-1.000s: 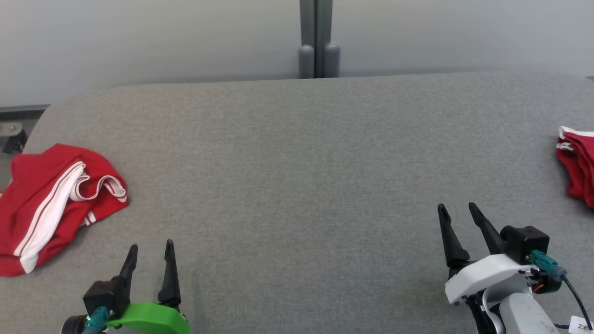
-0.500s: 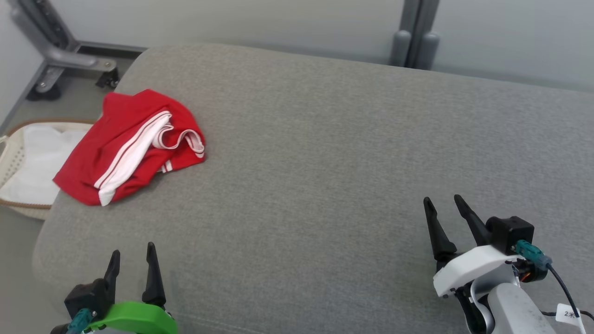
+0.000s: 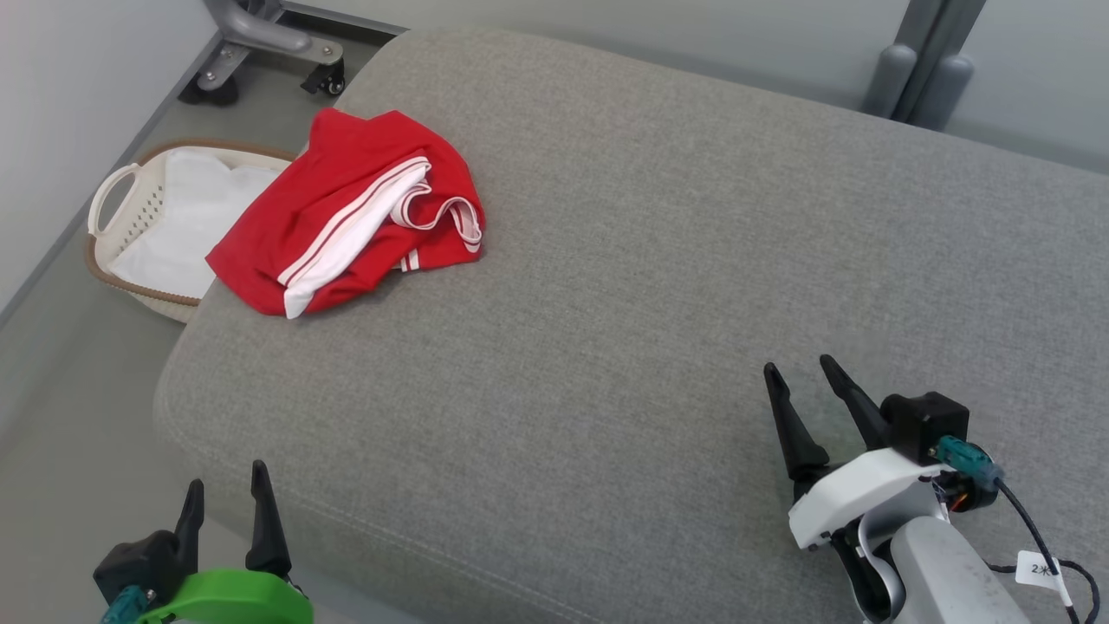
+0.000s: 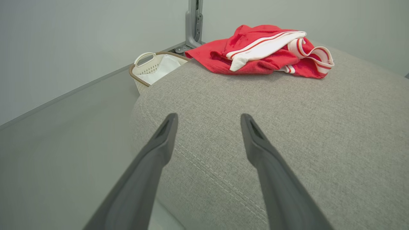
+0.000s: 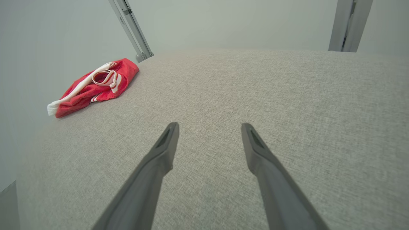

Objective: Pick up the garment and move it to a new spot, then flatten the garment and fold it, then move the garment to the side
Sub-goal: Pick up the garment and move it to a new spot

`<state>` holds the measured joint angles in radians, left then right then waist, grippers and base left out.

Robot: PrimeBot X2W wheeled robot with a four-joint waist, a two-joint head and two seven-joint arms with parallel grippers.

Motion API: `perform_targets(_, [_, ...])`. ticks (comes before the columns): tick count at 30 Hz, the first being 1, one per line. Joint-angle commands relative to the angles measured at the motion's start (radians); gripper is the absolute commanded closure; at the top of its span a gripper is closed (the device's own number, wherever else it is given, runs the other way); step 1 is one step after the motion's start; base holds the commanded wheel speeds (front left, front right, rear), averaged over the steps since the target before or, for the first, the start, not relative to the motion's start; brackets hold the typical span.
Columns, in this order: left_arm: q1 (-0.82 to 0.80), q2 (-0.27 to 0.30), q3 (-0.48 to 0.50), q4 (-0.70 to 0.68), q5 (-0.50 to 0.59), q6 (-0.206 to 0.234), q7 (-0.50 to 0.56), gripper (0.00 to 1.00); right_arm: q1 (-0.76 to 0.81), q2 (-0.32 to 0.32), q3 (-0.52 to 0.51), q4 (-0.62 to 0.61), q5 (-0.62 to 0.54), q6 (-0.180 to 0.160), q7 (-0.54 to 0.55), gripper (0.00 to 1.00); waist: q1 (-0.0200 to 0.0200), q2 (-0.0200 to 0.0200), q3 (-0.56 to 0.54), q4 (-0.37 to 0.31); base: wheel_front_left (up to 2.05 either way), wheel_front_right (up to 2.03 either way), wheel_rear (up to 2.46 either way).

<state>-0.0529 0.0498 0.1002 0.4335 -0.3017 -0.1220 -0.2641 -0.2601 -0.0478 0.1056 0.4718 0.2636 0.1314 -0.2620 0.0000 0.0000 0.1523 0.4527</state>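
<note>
Sitting basket (image 3: 149, 201) (image 4: 150, 65): pale, with holes in its wall, a loop handle and a brown rim. It is on the floor at far left, just beside the surface's far left corner, and a white cloth (image 3: 195, 217) (image 4: 161, 68) lies inside it.
Left claw (image 3: 225, 478) (image 4: 209, 117): wide apart and holding nothing. In the head view it hangs at the lower left, over the floor just off the surface's near left corner. In its wrist view the two dark fingers point at that rounded corner and its stitched seam. It is well apart from the garment.
Frame (image 3: 260, 35) (image 4: 193, 22) (image 5: 131, 28): grey metal leg on casters, on the floor behind the basket and the garment.
Garment (image 3: 346, 208) (image 4: 262, 54) (image 5: 96, 84): red with white stripes and white trim, crumpled in a loose heap. It lies on the surface's far left corner, its left edge at the rim on the basket's side. Neither claw touches it.
Surface (image 3: 650, 260) (image 4: 319, 127) (image 5: 255, 89): grey woven upholstery with rounded corners, bare across its middle and right.
Right claw (image 3: 797, 366) (image 5: 209, 125): wide apart and holding nothing. It hangs over the near right part of the surface, fingers pointing across the bare fabric, well apart from the garment.
Post (image 3: 918, 69) (image 5: 350, 25): grey upright against the pale wall behind the far right edge.
</note>
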Motion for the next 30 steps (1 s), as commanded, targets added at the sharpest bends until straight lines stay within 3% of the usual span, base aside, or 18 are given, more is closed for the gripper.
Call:
perform_targets(1, [-0.028, 0.003, 0.003, 0.005, -0.005, -0.002, 0.000, 0.00, -0.010, -0.006, 0.004, 0.003, -0.013, -0.002, -0.004, 0.00, 0.0000, 0.0000, 0.026, -0.013, 0.00, 0.00, 0.00])
perform_targets(9, [-0.193, 0.022, -0.016, 0.022, -0.035, -0.009, 0.000, 0.00, -0.087, -0.006, 0.015, -0.025, -0.069, -0.002, -0.004, 0.00, 0.0000, 0.0000, 0.153, -0.069, 0.00, 0.00, 0.00])
perform_targets(21, [-0.502, 0.253, -0.187, 0.113, -0.204, -0.009, 0.000, 0.00, -0.191, -0.006, 0.040, -0.112, -0.081, -0.001, -0.004, 0.00, 0.0000, 0.0000, 0.317, -0.162, 0.00, 0.00, 0.00])
perform_targets(30, [-0.659, 0.405, -0.380, 0.238, -0.441, -0.009, 0.000, 0.00, -0.237, -0.007, 0.051, -0.149, -0.098, -0.002, -0.002, 0.00, 0.0000, 0.0000, 0.396, -0.237, 0.00, 0.00, 0.00])
